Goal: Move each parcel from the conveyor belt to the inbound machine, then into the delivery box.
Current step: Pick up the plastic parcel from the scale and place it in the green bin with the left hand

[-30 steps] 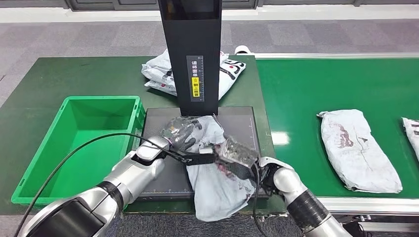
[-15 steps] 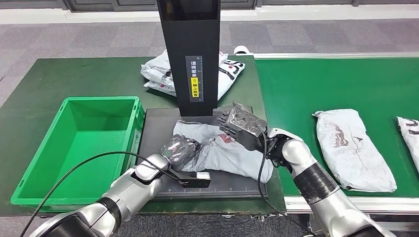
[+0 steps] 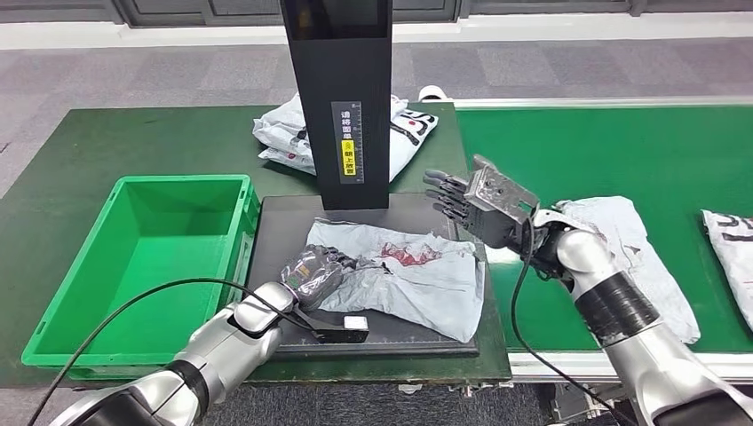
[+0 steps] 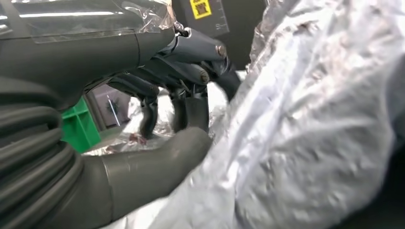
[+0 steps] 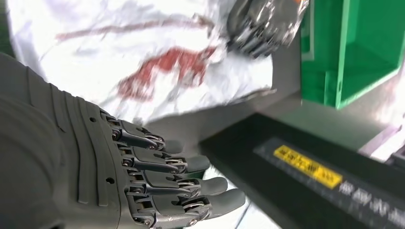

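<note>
A grey plastic parcel (image 3: 404,275) with a red print lies spread flat on the black plate (image 3: 284,222) of the inbound machine. My left hand (image 3: 311,271) holds the parcel's left edge; in the left wrist view the thumb and fingers (image 4: 186,102) pinch the crumpled plastic (image 4: 310,124). My right hand (image 3: 475,204) hovers open at the plate's far right corner, apart from the parcel. The right wrist view shows that hand (image 5: 157,186) empty, with the parcel (image 5: 119,52) and my left hand (image 5: 265,21) beyond it. The green delivery box (image 3: 142,257) stands left of the plate.
The machine's black column (image 3: 342,98) rises behind the plate, with more parcels (image 3: 408,133) stacked behind it. On the green conveyor belt (image 3: 604,151) to the right lie another grey parcel (image 3: 648,257) and one at the frame's edge (image 3: 730,240).
The right hand has let go of the parcel and lifted away to the far right. The parcel went from hanging off the plate's front to lying flat on it. The left hand kept its hold.
</note>
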### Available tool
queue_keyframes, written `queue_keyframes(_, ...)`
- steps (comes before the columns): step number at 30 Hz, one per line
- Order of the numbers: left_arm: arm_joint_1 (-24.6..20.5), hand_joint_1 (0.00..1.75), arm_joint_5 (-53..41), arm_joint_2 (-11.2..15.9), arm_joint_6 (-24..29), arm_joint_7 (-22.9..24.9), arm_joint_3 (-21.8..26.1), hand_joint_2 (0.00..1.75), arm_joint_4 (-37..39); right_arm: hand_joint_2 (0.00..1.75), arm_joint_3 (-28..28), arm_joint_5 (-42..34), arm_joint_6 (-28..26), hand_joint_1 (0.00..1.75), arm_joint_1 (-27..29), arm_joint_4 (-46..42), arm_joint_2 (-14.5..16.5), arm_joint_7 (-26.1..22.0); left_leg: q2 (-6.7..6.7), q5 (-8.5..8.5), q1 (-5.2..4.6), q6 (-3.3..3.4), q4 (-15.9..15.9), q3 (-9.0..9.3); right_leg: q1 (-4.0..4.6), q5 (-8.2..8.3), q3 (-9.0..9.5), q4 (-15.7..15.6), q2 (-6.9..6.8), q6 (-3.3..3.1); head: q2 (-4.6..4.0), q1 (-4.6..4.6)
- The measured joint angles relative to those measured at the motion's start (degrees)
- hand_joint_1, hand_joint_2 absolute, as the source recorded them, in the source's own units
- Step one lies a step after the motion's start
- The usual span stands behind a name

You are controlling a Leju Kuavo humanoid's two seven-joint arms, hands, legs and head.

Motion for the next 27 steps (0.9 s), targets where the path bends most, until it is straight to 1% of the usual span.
queue_keyframes(1, 0.15, 0.35, -0.22, 0.12, 0.52, 0.64, 0.00, 1.75, -0.09, 0.44, 0.01, -0.37, -0.20, 0.00, -0.32, 0.09, -0.54, -0.14, 0.00, 0.00, 0.00, 0.00, -0.01, 0.07, 0.00, -0.01, 0.08, 0.00, -0.01, -0.01, 0.00, 0.00)
queue_keyframes(3, 0.42, 1.09, -0.58, 0.30, 1.35, 1.75, 0.01, 1.75, -0.22, 1.31, 0.01, -0.94, -0.66, 0.00, -0.69, 0.15, -1.62, -0.46, 0.00, 0.00, 0.00, 0.00, -0.02, 0.19, 0.00, -0.01, 0.20, 0.00, -0.01, -0.01, -0.01, 0.00)
queue_keyframes(4, 0.54, 1.33, -0.62, 0.38, 1.52, 1.99, 0.01, 1.75, -0.25, 1.75, 0.01, -1.10, -0.87, 0.00, -0.77, 0.16, -2.12, -0.57, 0.00, -0.01, 0.00, 0.00, -0.02, 0.23, -0.01, -0.01, 0.24, 0.00, -0.01, -0.02, -0.01, 0.01)
queue_keyframes(6, 0.89, 1.38, -0.60, 0.56, 2.08, 2.48, 0.02, 1.75, -0.29, 1.75, 0.01, -1.52, -1.39, 0.00, -0.75, 0.16, -2.97, -0.81, 0.01, -0.02, 0.00, 0.00, -0.03, 0.29, -0.02, -0.01, 0.28, 0.00, 0.00, -0.02, -0.01, 0.01)
queue_keyframes(7, 1.14, 1.44, -0.63, 0.63, 2.62, 3.01, 0.10, 1.75, -0.33, 1.75, 0.01, -1.88, -1.74, 0.00, -0.61, 0.15, -3.35, -1.03, 0.02, -0.02, 0.00, 0.00, -0.03, 0.31, -0.03, -0.02, 0.28, 0.00, 0.01, -0.02, 0.00, 0.01)
queue_keyframes(9, 1.71, 1.74, -0.89, 0.68, 3.86, 4.34, 0.39, 1.75, -0.45, 1.75, 0.01, -2.57, -2.39, 0.00, 0.07, 0.10, -4.08, -1.67, 0.03, -0.02, 0.00, 0.00, -0.03, 0.34, -0.03, -0.01, 0.29, 0.00, 0.01, -0.02, 0.00, 0.01)
queue_keyframes(15, 3.13, 1.75, -0.99, 0.68, 5.78, 6.28, 2.80, 1.75, -0.79, 1.75, 0.01, -1.59, -4.51, 0.00, 4.24, -1.41, -4.86, -3.80, 0.09, -0.02, 0.00, -0.01, -0.07, 0.35, -0.01, -0.02, 0.27, 0.00, 0.07, -0.03, 0.01, 0.01)
queue_keyframes(19, 3.79, 0.02, -0.37, 0.66, 7.06, 6.30, 4.71, 1.75, -1.17, 1.75, -0.01, 0.49, -6.36, 0.00, 6.21, -2.20, -4.64, -4.50, 0.10, -0.03, 0.00, -0.03, -0.13, 0.35, 0.00, -0.05, 0.24, 0.00, 0.07, -0.09, -0.01, 0.01)
queue_keyframes(21, 4.20, 0.00, 2.35, 0.53, 8.35, 4.39, 6.21, 1.75, -1.57, 1.75, -0.14, 1.60, -7.25, 0.00, 7.04, -2.41, -4.26, -4.74, 0.10, -0.04, 0.00, -0.04, -0.15, 0.35, 0.00, -0.06, 0.22, 0.00, 0.07, -0.10, 0.00, 0.01)
queue_keyframes(22, 4.46, 0.00, 4.68, 0.41, 9.05, 2.53, 7.35, 1.75, -1.88, 1.75, -0.25, 2.16, -7.73, 0.00, 7.50, -2.56, -4.00, -4.78, 0.10, -0.04, 0.00, -0.05, -0.16, 0.35, 0.01, -0.07, 0.21, 0.00, 0.07, -0.10, 0.00, 0.01)
queue_keyframes(24, 5.16, 0.00, 11.36, -0.08, 9.95, -3.04, 10.27, 1.75, -2.89, 1.75, -0.46, 3.29, -8.75, 0.00, 8.47, -2.94, -3.27, -4.82, 0.11, -0.04, 0.00, -0.05, -0.16, 0.32, 0.01, -0.07, 0.16, 0.00, 0.07, -0.11, -0.01, 0.01)
queue_keyframes(26, 6.01, 0.00, 19.40, -0.79, 9.94, -9.31, 13.84, 1.75, -4.52, 0.87, -0.64, 4.30, -9.80, 0.00, 9.38, -3.26, -2.29, -4.95, 0.15, -0.03, 0.01, -0.06, -0.16, 0.26, 0.01, -0.07, 0.08, 0.00, 0.10, -0.11, -0.02, 0.01)
queue_keyframes(27, 6.35, 0.00, 22.61, -1.15, 9.76, -11.62, 15.61, 1.75, -5.41, 0.44, -0.78, 4.67, -10.22, 0.00, 9.77, -3.39, -1.79, -5.03, 0.16, -0.02, 0.02, -0.07, -0.16, 0.22, 0.01, -0.06, 0.04, 0.00, 0.11, -0.11, -0.01, 0.01)
